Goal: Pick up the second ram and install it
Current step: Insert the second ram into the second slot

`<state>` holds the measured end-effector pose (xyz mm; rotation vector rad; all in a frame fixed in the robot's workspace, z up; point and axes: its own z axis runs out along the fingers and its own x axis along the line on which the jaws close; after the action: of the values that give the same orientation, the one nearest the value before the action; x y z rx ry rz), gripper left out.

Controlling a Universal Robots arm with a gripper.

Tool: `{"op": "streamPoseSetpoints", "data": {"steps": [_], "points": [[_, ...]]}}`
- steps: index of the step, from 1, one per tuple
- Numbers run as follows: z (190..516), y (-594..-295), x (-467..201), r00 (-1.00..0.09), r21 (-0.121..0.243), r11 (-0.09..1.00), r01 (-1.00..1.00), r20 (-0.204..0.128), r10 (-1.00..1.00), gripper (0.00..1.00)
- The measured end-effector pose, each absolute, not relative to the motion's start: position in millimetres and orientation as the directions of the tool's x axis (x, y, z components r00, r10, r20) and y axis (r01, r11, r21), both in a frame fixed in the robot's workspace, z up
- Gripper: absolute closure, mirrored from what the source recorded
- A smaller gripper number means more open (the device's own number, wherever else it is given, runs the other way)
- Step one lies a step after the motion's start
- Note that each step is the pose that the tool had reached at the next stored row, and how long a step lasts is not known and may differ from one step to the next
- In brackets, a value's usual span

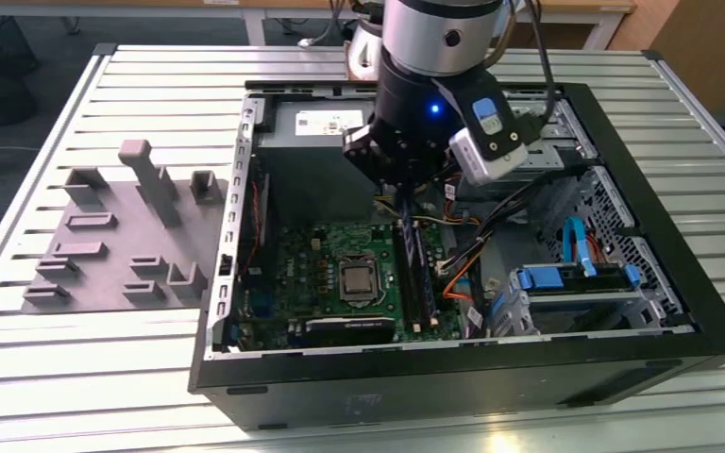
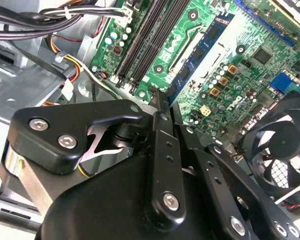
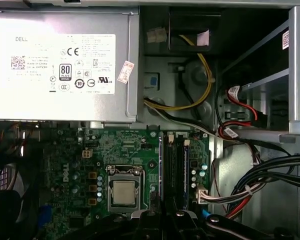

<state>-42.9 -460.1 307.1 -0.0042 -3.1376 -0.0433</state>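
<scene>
In the second wrist view the second ram [image 2: 202, 52], a narrow blue stick with dark chips, reaches out from my gripper [image 2: 166, 101], whose black fingers look shut on it. It hangs just above the green motherboard [image 2: 250, 70], near the black memory slots [image 2: 145, 37], and in this view crosses in front of the processor socket. I cannot tell whether it touches a slot. In the exterior view my gripper [image 1: 406, 215] is down inside the open computer case, over the motherboard [image 1: 312, 255] and beside the processor [image 1: 359, 279]. The first wrist view has the fingers [image 3: 150, 217] near the memory slots [image 3: 172, 165].
The grey power supply [image 3: 60, 65] fills the case's far end. Cable bundles [image 1: 514, 203] and a drive cage with blue latches [image 1: 577, 281] crowd the exterior view's right. A fan [image 2: 282, 145] sits near the fingers. A grey pegged fixture [image 1: 124, 236] stands outside the case.
</scene>
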Motion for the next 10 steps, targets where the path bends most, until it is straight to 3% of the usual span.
{"op": "streamPoseSetpoints", "data": {"steps": [10], "points": [[301.0,-461.5,-40.1,-1.0,0.028,1.0,0.004,0.025,0.003,0.86]]}}
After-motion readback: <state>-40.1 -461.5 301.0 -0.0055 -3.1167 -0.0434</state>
